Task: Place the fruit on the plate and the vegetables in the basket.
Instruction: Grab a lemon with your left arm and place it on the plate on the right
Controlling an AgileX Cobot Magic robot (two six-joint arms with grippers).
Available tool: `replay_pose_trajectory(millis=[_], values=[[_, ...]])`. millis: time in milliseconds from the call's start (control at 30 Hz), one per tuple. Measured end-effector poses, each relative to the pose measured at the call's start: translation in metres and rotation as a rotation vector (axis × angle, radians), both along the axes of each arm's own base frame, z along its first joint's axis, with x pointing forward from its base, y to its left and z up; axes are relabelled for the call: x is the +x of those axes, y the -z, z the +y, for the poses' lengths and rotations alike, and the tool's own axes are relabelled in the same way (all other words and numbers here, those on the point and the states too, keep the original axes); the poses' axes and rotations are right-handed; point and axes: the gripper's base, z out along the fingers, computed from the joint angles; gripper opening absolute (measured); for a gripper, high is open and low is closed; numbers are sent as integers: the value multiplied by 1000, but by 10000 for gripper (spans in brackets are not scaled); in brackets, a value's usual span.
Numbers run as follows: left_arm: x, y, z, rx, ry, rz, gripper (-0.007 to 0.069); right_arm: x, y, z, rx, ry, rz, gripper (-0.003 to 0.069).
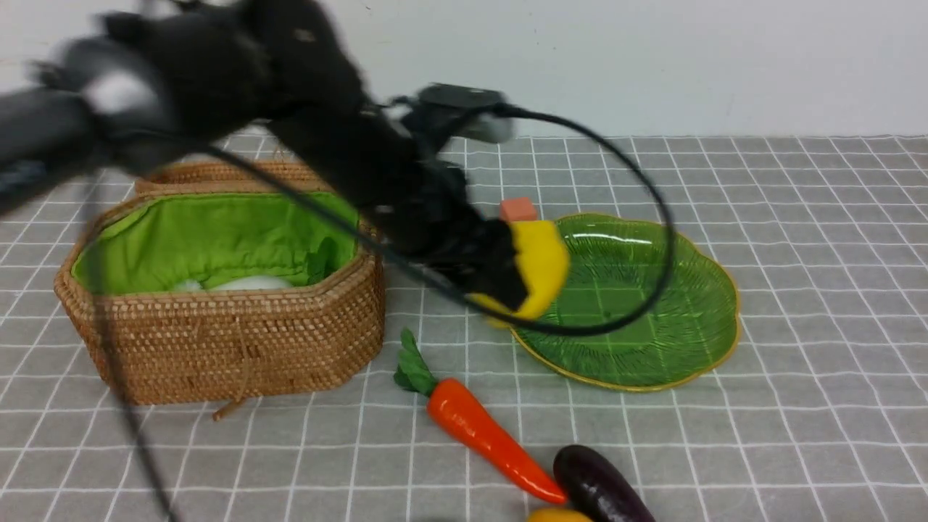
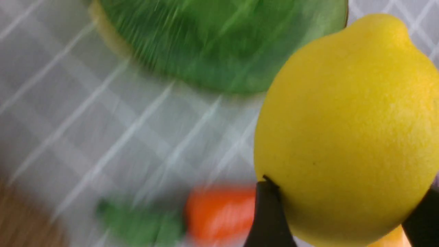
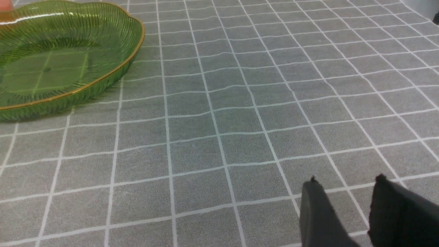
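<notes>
One fruit in hand: left gripper point(image 2: 349, 192) clenching round yellow lemon point(image 1: 544, 264), hovering over left rim of green ribbed glass plate point(image 1: 652, 341). Next: centring over plate, lowering, releasing. Right gripper point(image 3: 343, 195) hanging parted, empty.

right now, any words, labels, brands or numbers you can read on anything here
None readable: no text, label or number shows on the lemon, the plate, the basket, the carrot or the eggplant.
The left wrist view is too blurred to tell beyond the lemon.
</notes>
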Motion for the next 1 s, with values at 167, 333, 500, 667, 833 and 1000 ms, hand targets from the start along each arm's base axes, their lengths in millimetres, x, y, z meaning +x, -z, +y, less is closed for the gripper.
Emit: replay_pose_trajectory(millis=[167,333,500,667,833,1000], values=[[35,45,-48,7,-139,-23,465,0,0,0,0,0,0,240],[48,83,-68,49,-278,-5,465,0,0,0,0,0,0,240],[50,91,-71,85,-393,-6,476,0,0,0,0,0,0,240],[48,86,-69,98,-413,-3,613,0,0,0,0,0,0,240],[36,60,-60,165,-365,15,669,0,0,0,0,0,0,240],[5,5,-35,303,-211,-2,654,0,0,0,0,0,0,240]])
